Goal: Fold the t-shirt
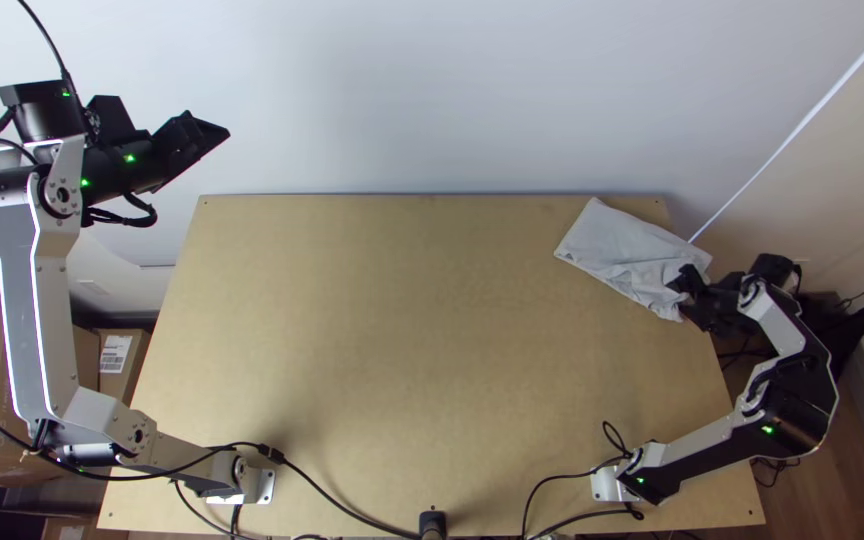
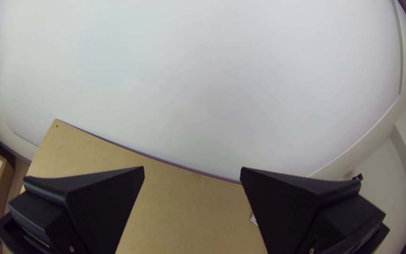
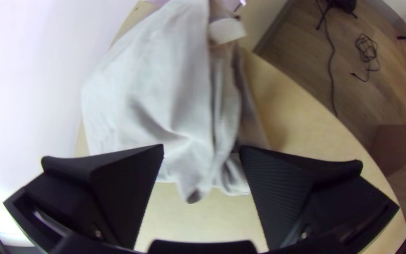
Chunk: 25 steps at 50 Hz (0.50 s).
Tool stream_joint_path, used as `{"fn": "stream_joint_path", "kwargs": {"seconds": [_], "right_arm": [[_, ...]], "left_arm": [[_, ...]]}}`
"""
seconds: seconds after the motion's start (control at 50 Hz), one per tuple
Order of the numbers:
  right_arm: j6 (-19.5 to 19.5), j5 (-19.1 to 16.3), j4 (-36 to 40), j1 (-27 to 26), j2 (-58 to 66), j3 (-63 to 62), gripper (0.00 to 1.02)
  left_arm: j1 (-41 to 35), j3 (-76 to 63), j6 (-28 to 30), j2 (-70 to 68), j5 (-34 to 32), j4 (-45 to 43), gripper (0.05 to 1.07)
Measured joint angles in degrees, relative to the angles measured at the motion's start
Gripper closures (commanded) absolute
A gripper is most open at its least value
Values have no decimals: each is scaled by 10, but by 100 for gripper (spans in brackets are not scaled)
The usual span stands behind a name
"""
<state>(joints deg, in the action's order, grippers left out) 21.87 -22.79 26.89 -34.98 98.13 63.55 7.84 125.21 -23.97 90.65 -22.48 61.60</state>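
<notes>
The shirt (image 1: 612, 245) lies by the worktop's (image 1: 382, 350) far right corner, its long axis slanting nearer towards the right edge — right gripper (image 3: 202, 146) closest, spread wide at the rumpled near end; left gripper (image 2: 192, 168) wide, well apart.

High top view down on table (image 1: 402, 350), left wrist view toward wall (image 2: 203, 84), right wrist view close

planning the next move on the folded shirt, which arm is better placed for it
Right, I'd judge: its open black jaws are at the grey-white cloth shirt at the light wooden table's far right corner; the left gripper hangs beyond the far left corner.
</notes>
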Motion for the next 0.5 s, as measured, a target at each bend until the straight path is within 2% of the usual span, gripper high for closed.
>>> {"fn": "stream_joint_path", "kwargs": {"seconds": [0.1,0.2,0.42,0.5], "right_arm": [[-31,41,48,-35,0,18,4],[-59,55,70,-62,-16,45,4],[-116,55,70,-62,-134,120,4],[-126,48,45,-44,-180,151,14]], "left_arm": [[0,-6,0,-8,0,0,10],[1,-9,0,-13,-2,0,10],[9,-12,0,-24,-4,-1,10],[15,-13,0,-32,-4,-5,10]]}}
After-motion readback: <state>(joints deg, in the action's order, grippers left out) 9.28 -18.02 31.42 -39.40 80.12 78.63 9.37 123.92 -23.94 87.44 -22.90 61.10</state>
